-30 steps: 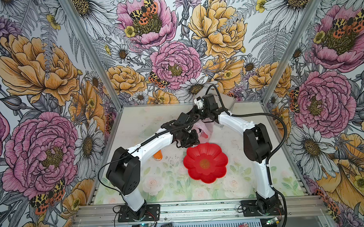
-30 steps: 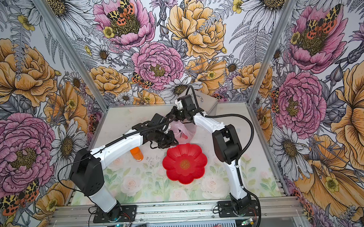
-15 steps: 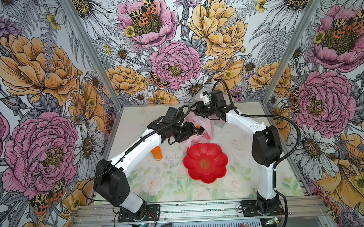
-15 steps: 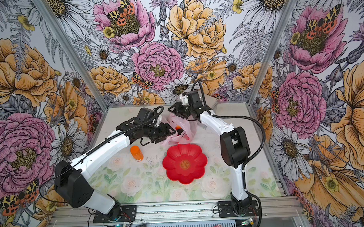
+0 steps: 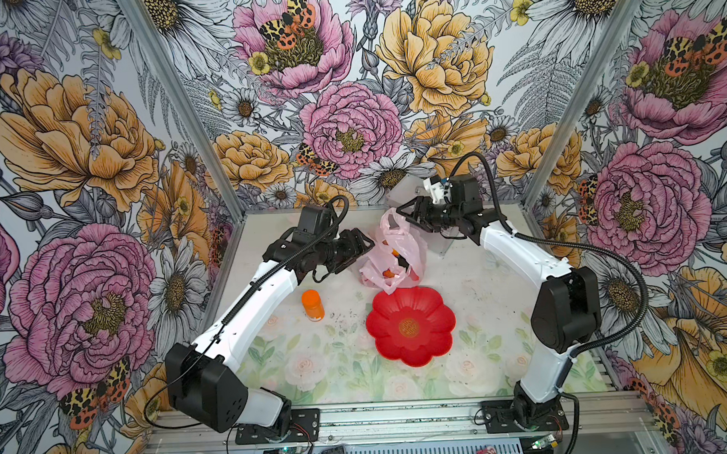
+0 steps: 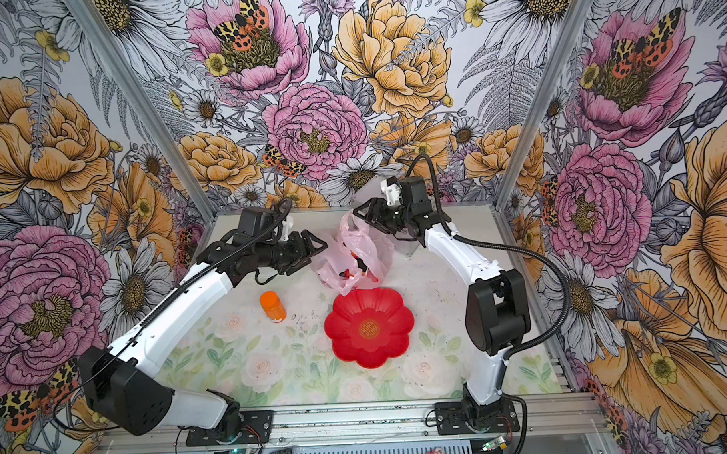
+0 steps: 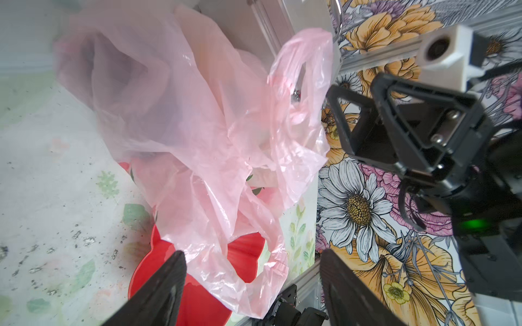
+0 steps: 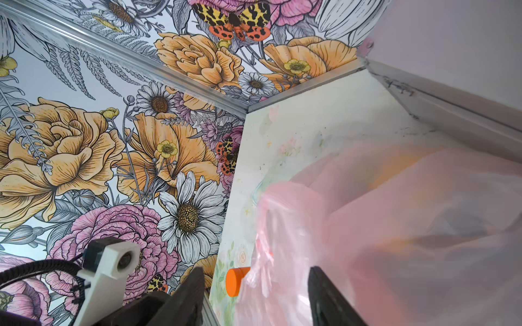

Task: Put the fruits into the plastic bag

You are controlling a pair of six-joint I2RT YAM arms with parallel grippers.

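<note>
Between the two claws, toward the back of the desk (image 5: 459,283), the plastic bag (image 5: 398,251) is slumped, its long axis running from an upright handle at the rear down to a mouth turned toward the red plate (image 5: 411,324). Within that mouth fruits (image 5: 390,273) are glimpsed as orange and dark shapes; none is seen on the plate or loose on the desk. The left claw (image 5: 366,249) is levelled at the bag from its left flank, just beside the film, fingers spread and grasping nothing. The right claw (image 5: 407,218) is held at the rear handle, likewise spread, with film seen between its fingers but not pinched. Both claws are about equally near, so the filling is judged complete. Any retreat would best be made straight outward, lest film be dragged along.
</note>
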